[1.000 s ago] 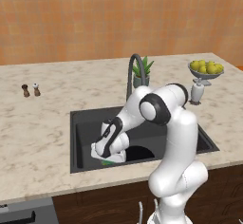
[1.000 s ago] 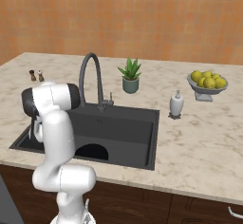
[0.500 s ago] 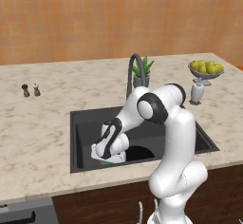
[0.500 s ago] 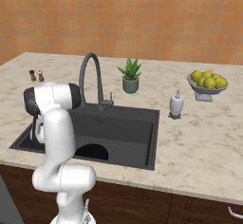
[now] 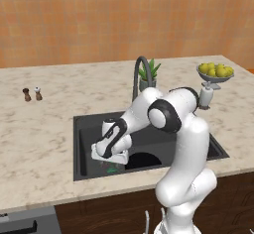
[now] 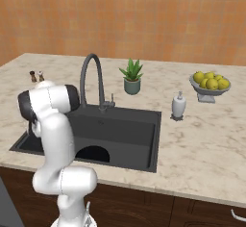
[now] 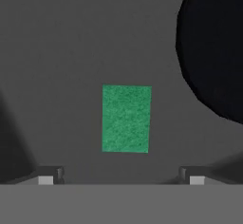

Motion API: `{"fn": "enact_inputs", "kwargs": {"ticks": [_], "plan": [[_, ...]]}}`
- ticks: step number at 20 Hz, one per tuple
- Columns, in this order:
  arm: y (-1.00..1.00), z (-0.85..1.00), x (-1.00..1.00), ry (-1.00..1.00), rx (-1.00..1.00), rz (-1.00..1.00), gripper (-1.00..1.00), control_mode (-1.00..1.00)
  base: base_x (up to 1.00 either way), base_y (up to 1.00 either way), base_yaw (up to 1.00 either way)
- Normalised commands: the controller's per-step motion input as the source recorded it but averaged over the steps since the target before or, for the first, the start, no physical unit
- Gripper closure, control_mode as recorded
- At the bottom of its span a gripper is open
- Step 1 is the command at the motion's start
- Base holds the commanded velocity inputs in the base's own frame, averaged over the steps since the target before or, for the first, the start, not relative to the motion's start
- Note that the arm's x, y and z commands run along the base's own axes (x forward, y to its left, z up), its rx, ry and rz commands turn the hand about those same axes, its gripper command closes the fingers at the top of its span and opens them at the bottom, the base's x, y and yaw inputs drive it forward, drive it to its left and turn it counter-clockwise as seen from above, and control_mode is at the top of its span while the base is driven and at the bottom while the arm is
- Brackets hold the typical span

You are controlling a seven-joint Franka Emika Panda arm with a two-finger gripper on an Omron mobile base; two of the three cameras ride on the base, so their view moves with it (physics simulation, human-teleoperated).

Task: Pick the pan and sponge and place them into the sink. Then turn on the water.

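Lying flat on the sink (image 7: 71, 42) floor, unmarked green sponge (image 7: 126, 118), black drain (image 7: 213, 47) beside it, gripper (image 7: 121, 176) above, fingers wide apart, empty, no writing legible

A pale marbled counter (image 6: 206, 139) runs under a wall of orange-brown wood grain (image 6: 144, 14). Toward the back of it stands a small green plant in a grey pot (image 6: 131, 77). To its right, a white soap bottle with a pump top (image 6: 178, 107) stands on the counter, and beyond that a footed bowl of yellow lemons (image 6: 210, 84). Far to the left, two small shakers (image 5: 32, 94), one dark and one lighter, stand side by side. Dark brown cabinet fronts (image 6: 144, 211) run below the counter edge.
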Motion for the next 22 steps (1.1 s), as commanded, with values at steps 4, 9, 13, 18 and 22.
{"fn": "enact_inputs", "kwargs": {"ticks": [4, 9, 13, 18, 22], "plan": [[-0.03, 0.80, 0.00, -0.06, 0.00, 0.00, -1.00, -1.00, 0.00, 0.00, 0.00], [-0.16, 1.00, -0.12, -0.09, 0.00, 0.04, -1.00, -1.00, 0.00, 0.00, 0.00], [-0.25, 1.00, -0.25, -0.03, 0.03, 0.04, -1.00, -1.00, 0.00, 0.00, 0.00], [-0.60, 1.00, -0.69, -0.09, 0.02, 0.06, -1.00, -1.00, 0.00, 0.00, 0.00], [-0.70, 1.00, -0.81, -0.16, 0.00, 0.08, -1.00, -1.00, 0.00, 0.00, 0.00]]}}
